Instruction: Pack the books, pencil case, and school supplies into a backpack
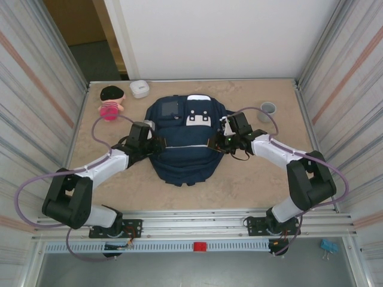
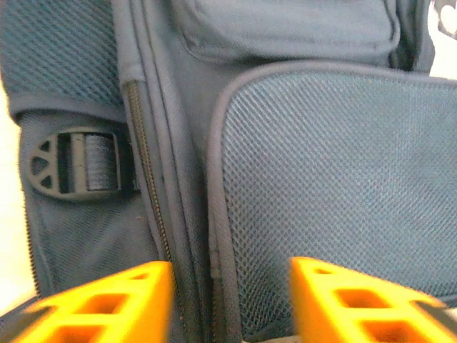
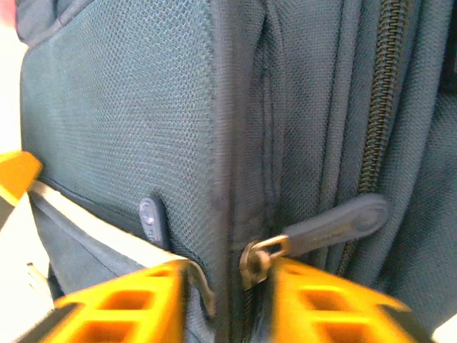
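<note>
The large navy blue fabric backpack with white patches lies flat on its back at the middle of the table, front pockets up. Judged from its sagging outline and woven mesh pocket panel, it is soft and limp: it will fold under a single lift and offers no rigid edge. Take hold at the reinforced points, namely the flat dark zipper pull tab, the piped seams or the grey plastic strap buckle. The left gripper stands at the backpack's left flank, its orange fingers spread with nothing clamped between them. The right gripper stands at the backpack's right flank, jaws likewise apart, the zipper ring sitting in the gap. The beige mottled table top under the backpack is smooth, so expect sliding. Off the backpack's upper left sit a pink plush doll with black hair and a small white rounded box, and to its right a grey cup. Ribbed metal wall panels flank the backpack on both sides.
</note>
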Controlling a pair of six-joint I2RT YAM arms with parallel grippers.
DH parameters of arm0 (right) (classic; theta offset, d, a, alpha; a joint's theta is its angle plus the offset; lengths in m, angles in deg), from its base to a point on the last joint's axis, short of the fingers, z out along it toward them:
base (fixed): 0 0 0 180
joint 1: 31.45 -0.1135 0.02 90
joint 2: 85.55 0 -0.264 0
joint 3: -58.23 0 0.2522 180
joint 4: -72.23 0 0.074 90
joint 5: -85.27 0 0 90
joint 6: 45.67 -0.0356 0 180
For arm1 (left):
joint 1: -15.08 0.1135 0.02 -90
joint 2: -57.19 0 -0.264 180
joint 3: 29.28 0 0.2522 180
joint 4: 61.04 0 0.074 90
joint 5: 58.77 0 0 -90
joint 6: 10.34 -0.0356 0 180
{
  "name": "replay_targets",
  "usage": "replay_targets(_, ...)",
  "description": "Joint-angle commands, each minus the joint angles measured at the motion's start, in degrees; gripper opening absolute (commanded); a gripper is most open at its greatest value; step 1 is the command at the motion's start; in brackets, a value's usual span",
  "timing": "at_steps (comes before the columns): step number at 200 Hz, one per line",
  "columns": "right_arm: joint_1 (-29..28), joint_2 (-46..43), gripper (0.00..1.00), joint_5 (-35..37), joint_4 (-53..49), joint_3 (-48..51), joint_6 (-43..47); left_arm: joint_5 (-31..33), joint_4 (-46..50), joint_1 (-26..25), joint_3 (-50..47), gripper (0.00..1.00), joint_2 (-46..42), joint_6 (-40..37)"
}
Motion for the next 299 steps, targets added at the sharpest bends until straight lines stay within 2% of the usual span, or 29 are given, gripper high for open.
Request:
replay_targets(1, 1.3, -2.89, 0.58, 3.03, -6.49, -4.19, 3.95, 3.95, 1.64, 0.57, 0.44, 0.66, -6.49, 0.49)
replay_targets(22, 3.15, -1.24, 0.66, 4.97, -11.94, -9.75, 7.06, 4.49, 5.17, 2.39, 3.48, 0.78, -8.96, -1.04)
replay_targets(42, 4.47, 3.11, 0.7, 4.18, -13.77, -13.98, 9.1, 1.26, 6.88, 5.64, 6.76, 0.79, -5.98, -3.23)
replay_targets(69, 5.07, 9.86, 0.68, 0.88, -12.41, -17.13, 10.36, -6.19, 6.04, 9.46, 9.56, 0.78, 1.86, -4.09)
replay_targets(90, 5.09, 14.27, 0.63, 0.17, -10.2, -17.18, 10.45, -8.8, 3.95, 9.47, 10.24, 0.7, 7.34, -3.84)
replay_targets(107, 5.01, 16.44, 0.55, 0.33, -8.44, -15.49, 9.92, -10.12, 1.17, 9.17, 8.89, 0.59, 10.53, -1.95)
replay_targets(141, 4.62, 14.45, 0.41, 1.56, -3.75, -6.0, 7.81, -8.95, -4.24, 6.29, 2.94, 0.46, 12.53, 0.94)
replay_targets(171, 4.63, 9.32, 0.41, 3.95, -1.3, 1.87, 6.35, -4.53, -6.84, 1.82, -2.25, 0.4, 11.38, 3.81)
replay_targets(201, 4.86, 6.44, 0.44, 4.74, -1.07, 3.82, 6.43, -1.88, -10.18, -0.88, -5.86, 0.39, 11.39, 6.82)
replay_targets(219, 4.87, 3.8, 0.53, 5.1, -2.44, 3.02, 6.67, -0.51, -8.28, -1.81, -4.57, 0.44, 9.49, 6.28)
replay_targets(236, 5.04, -0.48, 0.61, 7.03, -5.53, 0.59, 7.92, 3.17, -3.68, -2.67, -1.52, 0.57, 4.61, 3.13)
replay_targets(264, 6.98, -9.77, 0.67, 12.33, -12.59, -5.58, 12.08, 13.99, 5.08, -3.67, 4.77, 0.79, -7.49, -4.68)
replay_targets(270, 7.67, -11.68, 0.77, 13.3, -13.81, -7.09, 13.32, 15.42, 5.96, -3.78, 5.56, 0.82, -10.37, -7.31)
replay_targets(271, 7.81, -11.97, 0.81, 13.46, -13.97, -7.34, 13.48, 15.74, 6.09, -3.79, 5.68, 0.83, -10.84, -7.84)
replay_targets(272, 7.93, -12.34, 0.9, 13.58, -14.09, -7.55, 13.69, 16.16, 6.16, -3.8, 5.78, 0.83, -11.25, -8.24)
replay_targets(273, 8.03, -12.52, 0.96, 13.78, -14.15, -7.75, 13.89, 16.51, 6.15, -3.84, 5.83, 0.84, -11.45, -8.66)
replay_targets(275, 8.31, -13.12, 1.0, 13.92, -14.37, -8.07, 14.23, 17.09, 6.23, -3.88, 5.98, 0.85, -12.55, -9.41)
replay_targets(299, 11.45, -20.71, 0.99, 17.87, -15.43, -10.6, 19.06, 25.3, 4.05, -4.16, 4.56, 0.94, -23.29, -18.94)
